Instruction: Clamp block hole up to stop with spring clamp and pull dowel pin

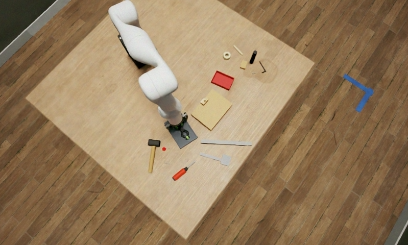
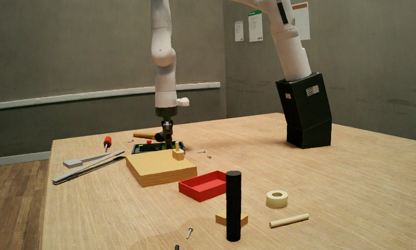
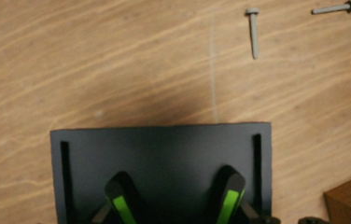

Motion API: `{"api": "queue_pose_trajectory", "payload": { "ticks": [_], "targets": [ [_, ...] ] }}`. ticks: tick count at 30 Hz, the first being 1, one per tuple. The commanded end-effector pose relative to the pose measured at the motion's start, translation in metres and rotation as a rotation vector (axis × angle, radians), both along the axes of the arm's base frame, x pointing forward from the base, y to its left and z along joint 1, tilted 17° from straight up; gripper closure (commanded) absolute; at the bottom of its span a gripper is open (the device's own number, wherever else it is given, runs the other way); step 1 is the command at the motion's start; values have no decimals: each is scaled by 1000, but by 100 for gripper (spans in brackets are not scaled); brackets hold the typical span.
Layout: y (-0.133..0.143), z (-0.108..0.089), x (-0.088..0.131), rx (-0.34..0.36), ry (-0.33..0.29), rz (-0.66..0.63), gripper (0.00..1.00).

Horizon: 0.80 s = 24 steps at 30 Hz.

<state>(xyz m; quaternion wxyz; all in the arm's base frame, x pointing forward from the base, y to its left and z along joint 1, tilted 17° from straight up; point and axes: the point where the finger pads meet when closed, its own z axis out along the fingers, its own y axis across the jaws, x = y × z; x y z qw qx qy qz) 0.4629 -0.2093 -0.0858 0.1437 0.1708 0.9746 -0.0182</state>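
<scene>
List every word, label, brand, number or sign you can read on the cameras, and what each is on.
None can be read for certain.
Wall sheets: green and orange headers, print too small.
Small wall sheet: too small.
Two labels on the black arm base: too blurred.

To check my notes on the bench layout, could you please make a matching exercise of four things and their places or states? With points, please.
1. Mallet (image 1: 152,157) (image 2: 145,135)
2. Small block (image 1: 203,101) (image 2: 178,154)
3. Thick black cylinder (image 1: 253,56) (image 2: 233,205)
4. Gripper (image 1: 181,128) (image 2: 168,145) (image 3: 175,205)

A. Standing upright
B. Over the dark tray (image 1: 181,144) (image 3: 163,145), fingers apart
C. Lying beside a small red piece (image 1: 164,149) (image 2: 149,141)
D. On the bench board (image 1: 215,112) (image 2: 157,164)

Pairs: 1-C, 2-D, 3-A, 4-B
</scene>
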Motion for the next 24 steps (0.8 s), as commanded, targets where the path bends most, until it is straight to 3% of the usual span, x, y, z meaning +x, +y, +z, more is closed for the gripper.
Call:
{"api": "queue_pose_trajectory", "payload": {
  "ticks": [1, 13, 14, 21, 22, 24],
  "targets": [
    [2, 1, 5, -3, -9, 12, 26],
    [2, 1, 5, -3, -9, 12, 26],
    [2, 1, 5, -3, -9, 12, 33],
    [2, 0, 5, -3, -8, 12, 33],
    [2, 0, 5, -3, -8, 12, 39],
    [2, 0, 4, -2, -8, 12, 39]
  ]
}}
